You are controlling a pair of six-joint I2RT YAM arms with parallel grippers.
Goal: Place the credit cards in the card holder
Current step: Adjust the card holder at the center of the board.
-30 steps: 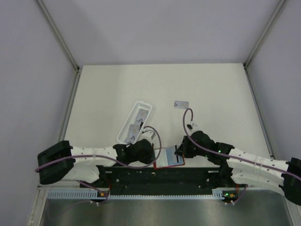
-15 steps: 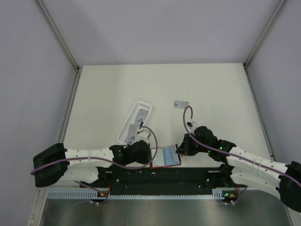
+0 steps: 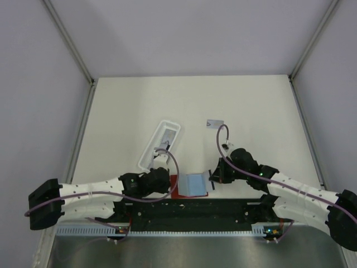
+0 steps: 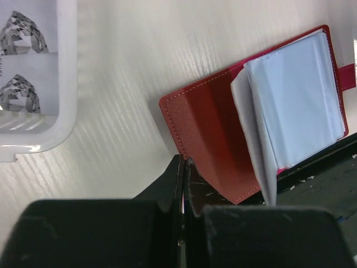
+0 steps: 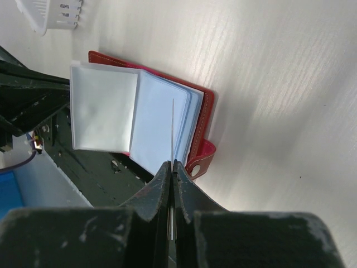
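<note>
Beside white plastic tray [image 4: 67, 84]: square red stitched card holder [image 4: 206, 128], open.

Left wrist view: the frame's edges are cropping the white tray [image 4: 61, 84], its credit cards [image 4: 22, 92] and the card holder's [image 4: 206, 128] clasp tab [image 4: 347, 75]. Right wrist view: the held card [image 5: 172, 131] is showing edge-on only in the right pincer [image 5: 171, 163], hiding its face.

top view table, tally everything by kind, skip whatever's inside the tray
card holder: 1
white tray: 1
grey cards: 2 (loose card on the table, held card edge-on in the right gripper)
total: 4
</note>
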